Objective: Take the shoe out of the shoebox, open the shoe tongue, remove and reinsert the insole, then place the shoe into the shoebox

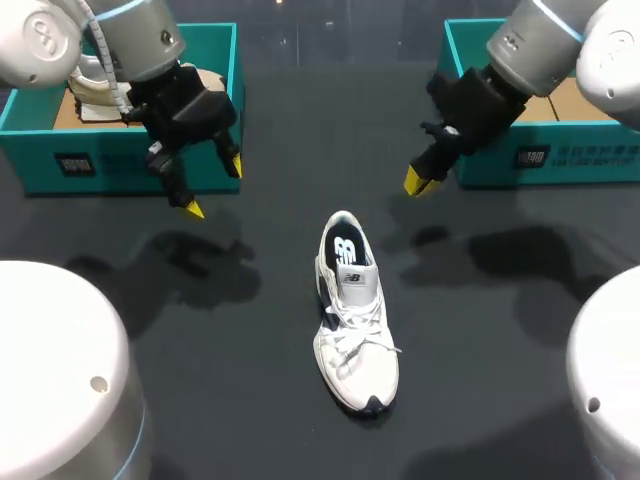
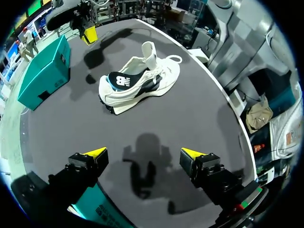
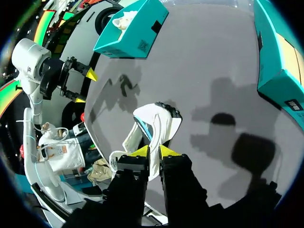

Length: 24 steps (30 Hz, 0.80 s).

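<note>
Aloft: left claw [image 1: 215, 187], right claw [image 1: 417, 183]

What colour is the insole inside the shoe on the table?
The insole is black with a white logo, clearest in the left wrist view.

Silver arms [image 1: 140, 35], white joints [image 1: 40, 40]; black left claw [image 1: 214, 187], right claw [image 1: 418, 182], yellow-tipped; white cable [image 1: 110, 80].

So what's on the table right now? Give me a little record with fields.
Shoe: white sneaker standing on the black table, dark insole inside
Left shoebox: teal, open, something pale inside
Right shoebox: teal, open
Left gripper: open, empty, in the air before left shoebox
Right gripper: shut, empty, in the air before right shoebox
</note>
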Tool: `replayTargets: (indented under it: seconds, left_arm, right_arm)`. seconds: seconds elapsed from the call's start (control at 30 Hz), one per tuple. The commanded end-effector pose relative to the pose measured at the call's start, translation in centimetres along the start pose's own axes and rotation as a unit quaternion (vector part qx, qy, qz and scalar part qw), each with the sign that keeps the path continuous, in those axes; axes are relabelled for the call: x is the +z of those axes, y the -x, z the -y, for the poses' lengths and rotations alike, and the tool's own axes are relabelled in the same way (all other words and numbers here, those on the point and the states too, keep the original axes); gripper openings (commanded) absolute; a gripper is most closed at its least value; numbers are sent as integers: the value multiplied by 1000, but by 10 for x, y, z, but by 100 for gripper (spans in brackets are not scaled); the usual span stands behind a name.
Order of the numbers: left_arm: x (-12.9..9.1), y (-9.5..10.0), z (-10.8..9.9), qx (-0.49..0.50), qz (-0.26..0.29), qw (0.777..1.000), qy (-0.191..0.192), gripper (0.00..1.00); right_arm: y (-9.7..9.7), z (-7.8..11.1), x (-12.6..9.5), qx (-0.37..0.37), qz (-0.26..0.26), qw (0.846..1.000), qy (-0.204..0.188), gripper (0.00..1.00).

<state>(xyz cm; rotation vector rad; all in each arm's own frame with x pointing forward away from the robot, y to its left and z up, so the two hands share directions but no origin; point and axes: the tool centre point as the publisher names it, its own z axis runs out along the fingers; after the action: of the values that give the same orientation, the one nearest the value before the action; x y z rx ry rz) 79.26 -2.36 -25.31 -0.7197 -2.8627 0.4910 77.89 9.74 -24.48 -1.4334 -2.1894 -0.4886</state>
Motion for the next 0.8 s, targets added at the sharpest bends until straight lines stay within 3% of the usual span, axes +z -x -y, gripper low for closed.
replayTargets:
  seconds: [0.03,0.07,0.47,0.7,0.8]
  left_arm:
    - [-5,5,1,-1,-7,1000,2,100]
    - [-5,5,1,-1,-7,1000,2,100]
    - [-13,6,-4,23,-25,999,-5,100]
    - [-37,6,-44,51,-38,998,18,100]
    - [-44,6,-60,71,-49,996,15,100]
  right_arm:
    - [-18,10,1,56,129,990,21,0]
    - [-23,14,2,71,145,986,40,0]
    - [-23,14,2,71,145,986,40,0]
    - [-61,2,42,90,214,971,50,0]
    - [-70,-1,63,102,288,951,49,0]
